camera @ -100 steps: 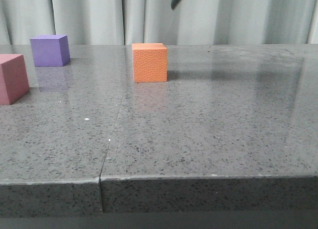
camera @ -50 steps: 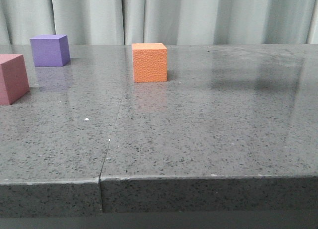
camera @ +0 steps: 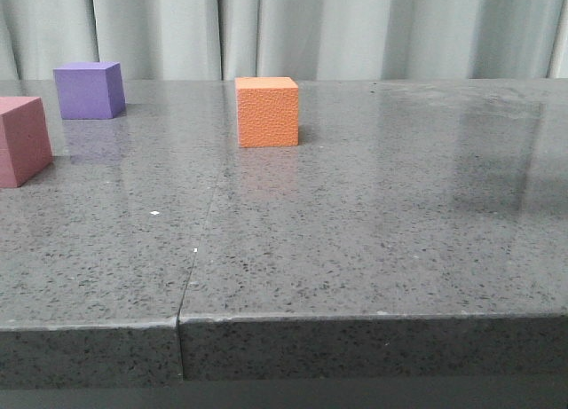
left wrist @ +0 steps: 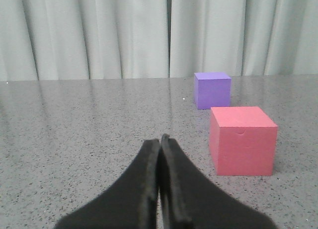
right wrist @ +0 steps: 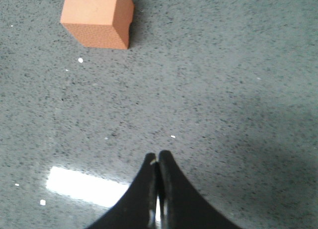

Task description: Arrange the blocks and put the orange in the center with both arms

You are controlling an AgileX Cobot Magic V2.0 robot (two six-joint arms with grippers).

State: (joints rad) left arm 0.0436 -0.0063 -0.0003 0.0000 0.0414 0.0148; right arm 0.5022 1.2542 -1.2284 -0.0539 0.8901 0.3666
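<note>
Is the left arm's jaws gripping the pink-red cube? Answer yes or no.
No: in the left wrist view the left gripper has its jaws shut on nothing, and the pink-red cube sits apart on the table.

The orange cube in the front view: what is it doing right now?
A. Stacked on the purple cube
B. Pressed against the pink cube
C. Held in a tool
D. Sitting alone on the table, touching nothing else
D. The orange cube stands by itself on the table, apart from the purple cube and the pink cube, with no tool on it.
</note>
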